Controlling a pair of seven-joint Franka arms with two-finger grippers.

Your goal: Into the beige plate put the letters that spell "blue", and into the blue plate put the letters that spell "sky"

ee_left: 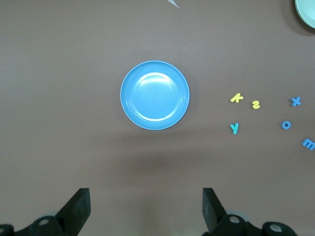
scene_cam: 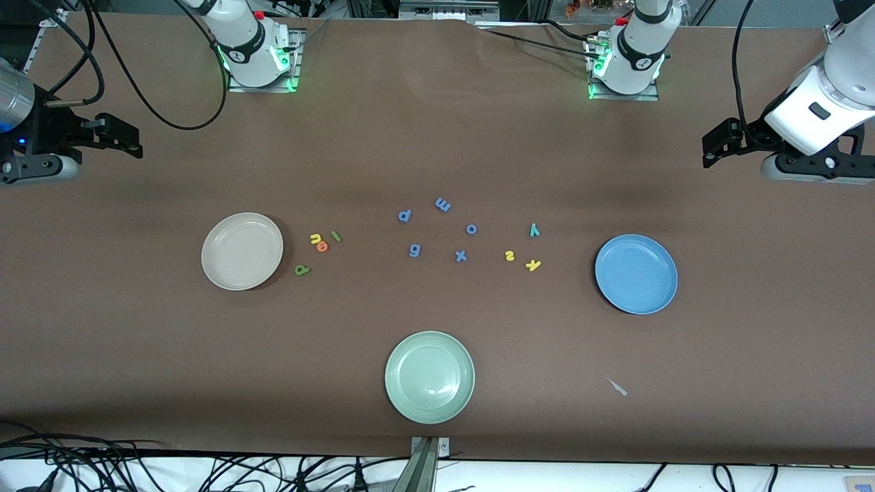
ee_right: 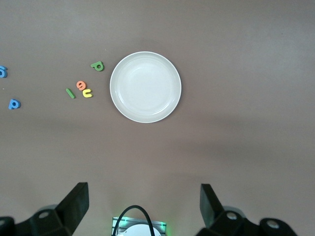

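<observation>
Beside the beige plate (scene_cam: pixel 242 251) lie the dark green p (scene_cam: pixel 302 270), yellow u (scene_cam: pixel 315 238), orange e (scene_cam: pixel 322 247) and green l (scene_cam: pixel 335 236). The yellow s (scene_cam: pixel 509 255), yellow k (scene_cam: pixel 533 265) and teal y (scene_cam: pixel 534 230) lie near the blue plate (scene_cam: pixel 636 273). Both plates hold nothing. My left gripper (scene_cam: pixel 711 147) hangs open and empty over bare table at the left arm's end, with the blue plate (ee_left: pixel 155 95) in its wrist view. My right gripper (scene_cam: pixel 133 140) hangs open and empty at the right arm's end, with the beige plate (ee_right: pixel 145 87) in its wrist view.
Several periwinkle-blue letters (scene_cam: pixel 443 203) are scattered mid-table between the two letter groups. A pale green plate (scene_cam: pixel 429 376) stands nearer the front camera. A small pale scrap (scene_cam: pixel 617 387) lies on the brown tabletop, nearer the front camera than the blue plate.
</observation>
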